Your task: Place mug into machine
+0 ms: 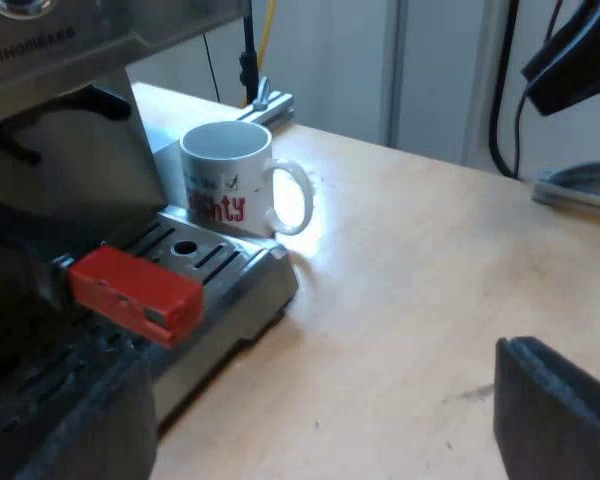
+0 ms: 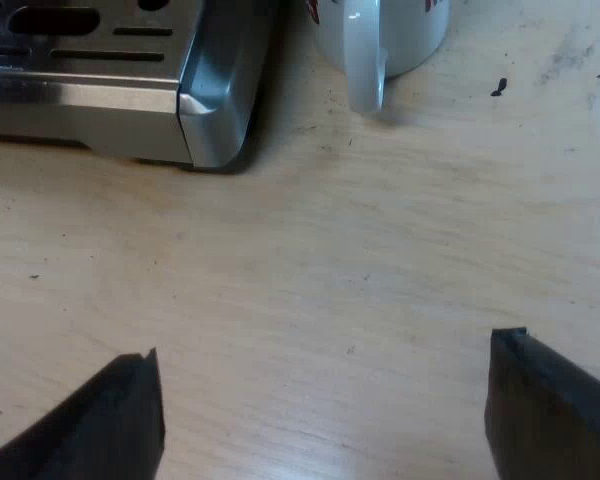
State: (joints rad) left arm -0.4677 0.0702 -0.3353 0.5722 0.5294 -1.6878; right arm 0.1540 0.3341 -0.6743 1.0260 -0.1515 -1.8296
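tabletop (image 2: 380, 250) bears mug (image 2: 400, 40), well beyond right gripper (image 2: 327, 345).

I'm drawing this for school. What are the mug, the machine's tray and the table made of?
Mug: probably glazed ceramic, white and glossy, with printed red letters.
Drip tray: looks like brushed metal, silver with a dull sheen and cut slots.
Table: pale wood or a wood-look board, matt, with faint grain and small marks.
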